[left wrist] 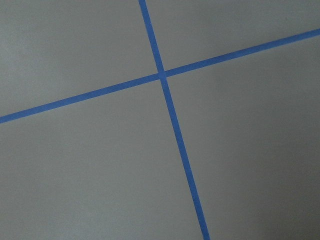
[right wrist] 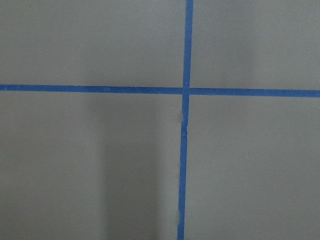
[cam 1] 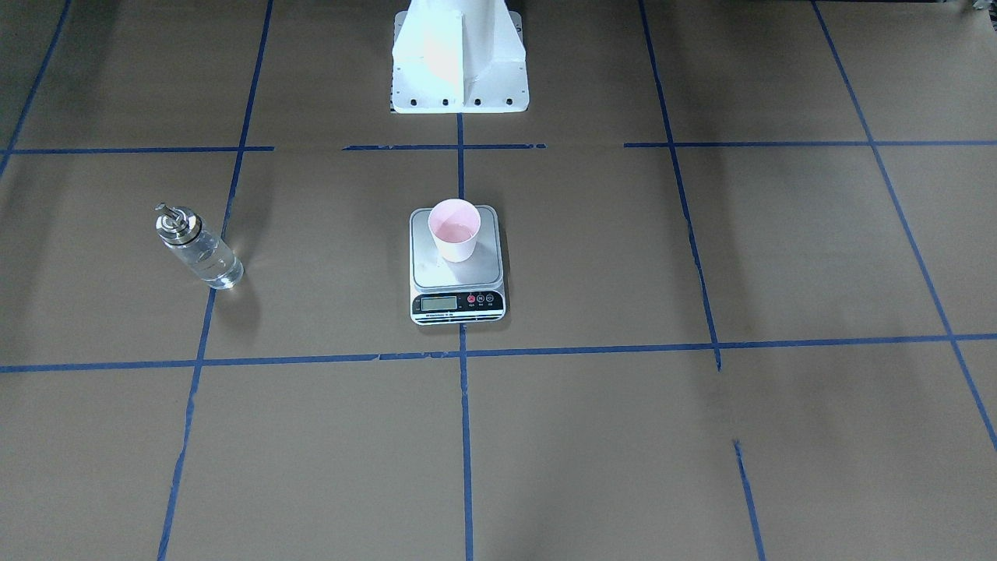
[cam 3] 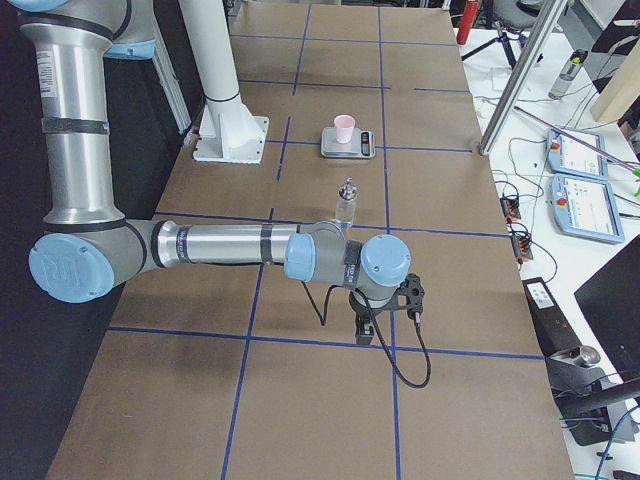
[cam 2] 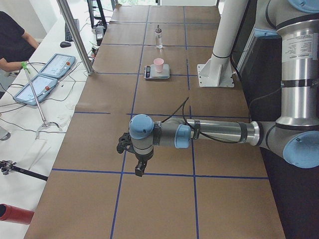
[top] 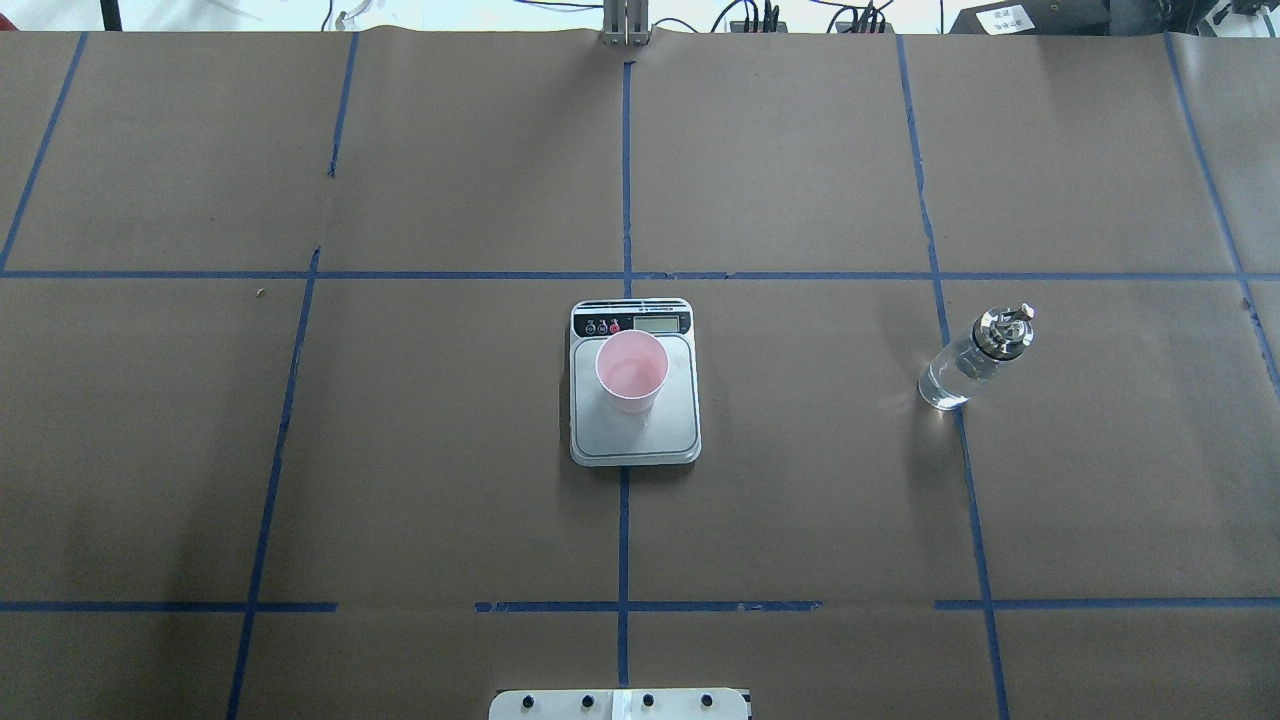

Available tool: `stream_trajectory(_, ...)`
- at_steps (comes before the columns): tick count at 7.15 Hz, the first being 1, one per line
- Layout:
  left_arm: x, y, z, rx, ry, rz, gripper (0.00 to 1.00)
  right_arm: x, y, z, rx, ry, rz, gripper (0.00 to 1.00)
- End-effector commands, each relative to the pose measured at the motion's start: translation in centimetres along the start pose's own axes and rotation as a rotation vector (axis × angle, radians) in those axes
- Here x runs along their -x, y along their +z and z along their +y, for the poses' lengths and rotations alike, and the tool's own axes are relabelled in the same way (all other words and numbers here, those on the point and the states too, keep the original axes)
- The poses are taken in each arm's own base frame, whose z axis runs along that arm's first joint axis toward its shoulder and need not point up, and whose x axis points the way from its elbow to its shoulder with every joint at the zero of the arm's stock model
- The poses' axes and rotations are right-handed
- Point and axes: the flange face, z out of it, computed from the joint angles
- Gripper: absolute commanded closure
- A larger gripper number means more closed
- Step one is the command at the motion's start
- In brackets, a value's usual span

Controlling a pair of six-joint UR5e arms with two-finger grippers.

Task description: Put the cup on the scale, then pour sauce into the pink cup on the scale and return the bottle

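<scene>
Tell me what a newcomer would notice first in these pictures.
A small pale pink paper cup stands upright on a flat steel-topped digital scale at the table's centre. A small clear glass bottle with a metal spout stands alone toward the robot's right.

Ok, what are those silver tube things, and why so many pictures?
They are two robot arms, the left arm and the right arm, each ending in jaws for grabbing. Six cameras catch one moment: one facing the robot, one overhead, one at each table end, one on each wrist. The wrist ones see only brown paper and blue tape. A small pale pink paper cup stands on a flat steel kitchen scale; a small clear glass bottle with a metal spout stands apart. Neither is held.
</scene>
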Motion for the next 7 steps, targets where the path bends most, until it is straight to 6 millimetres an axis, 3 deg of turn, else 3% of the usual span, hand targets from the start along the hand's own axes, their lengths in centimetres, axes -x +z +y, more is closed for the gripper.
stream_trajectory(1,0.1,0.0,0.0,0.001,-0.003,-0.006,0.00,-0.3,0.1,0.3,0.005,-0.008,0.009,0.00)
stream_trajectory(5,-0.7,-0.9,-0.8,-0.020,-0.210,-0.002,0.00,-0.1,-0.1,0.1,0.001,-0.003,0.012,0.00)
stream_trajectory(7,-1.0,-1.2,-0.9,-0.027,-0.230,-0.002,0.00,-0.1,-0.1,0.1,0.001,-0.003,0.012,0.00)
